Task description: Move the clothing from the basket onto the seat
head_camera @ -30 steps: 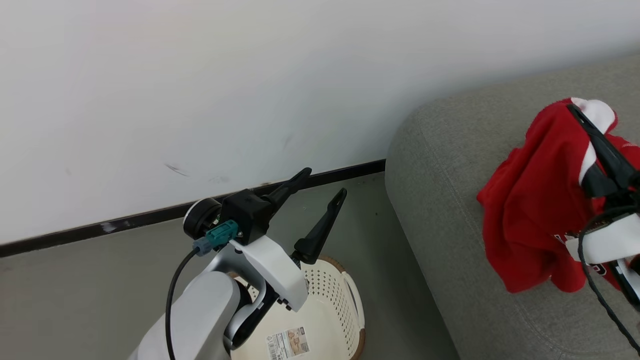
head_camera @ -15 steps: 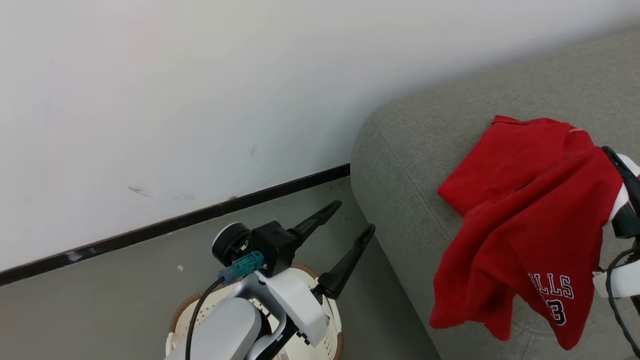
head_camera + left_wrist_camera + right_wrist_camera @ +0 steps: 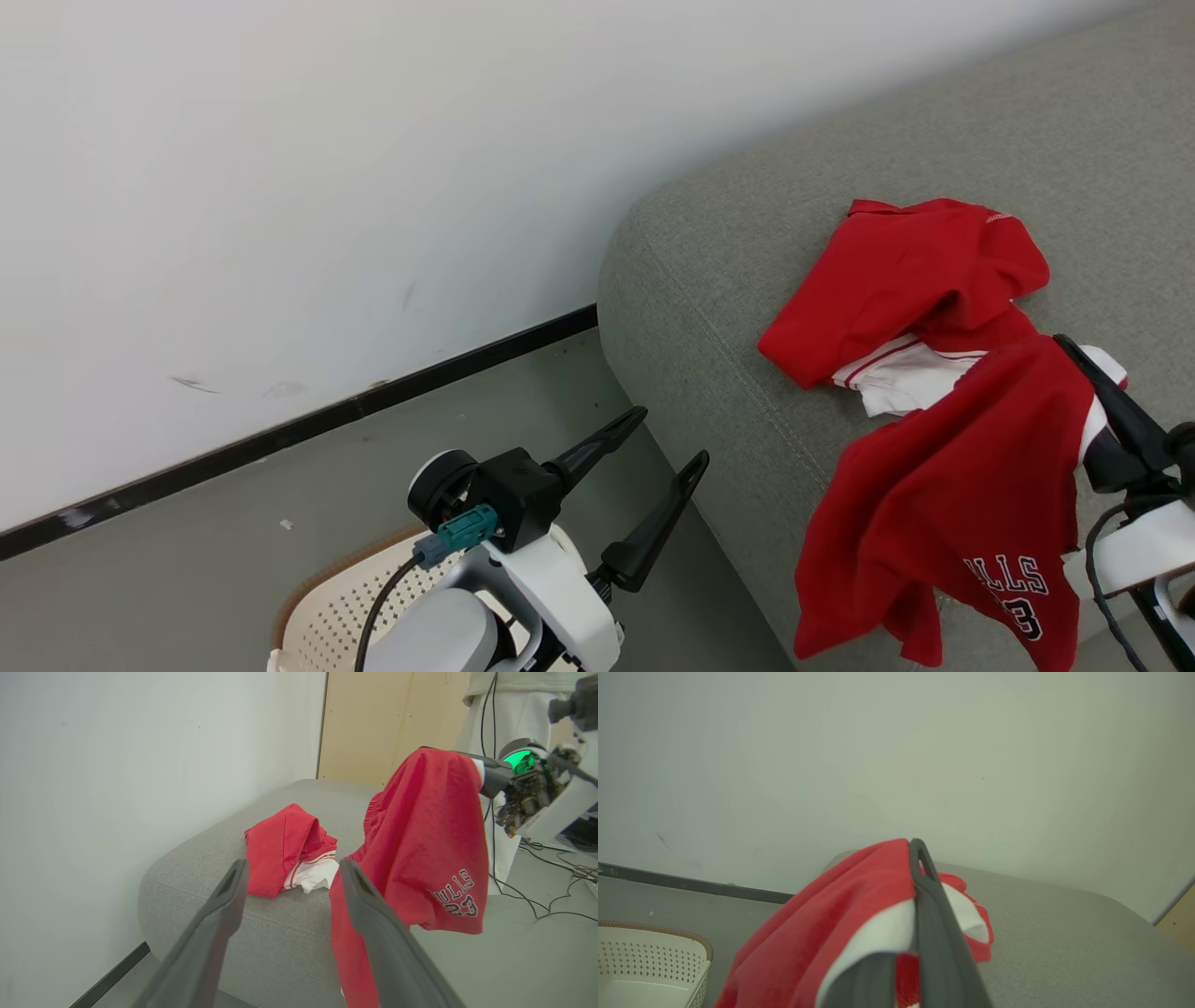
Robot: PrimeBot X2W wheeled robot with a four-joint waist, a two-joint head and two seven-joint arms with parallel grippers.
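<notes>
I see the seat (image 3: 709, 308) covered in matt, coarse-woven grey-green cloth, and the clothing (image 3: 943, 467) on it is soft red fabric with white trim. At the lower left of the head view the basket (image 3: 322, 621) looks like smooth perforated plastic, and the left gripper (image 3: 670, 434) looks matt, dark and plastic.

Scuffed white wall (image 3: 280, 187) meets grey floor (image 3: 233, 523) (dark baseboard (image 3: 280, 437) between).
</notes>
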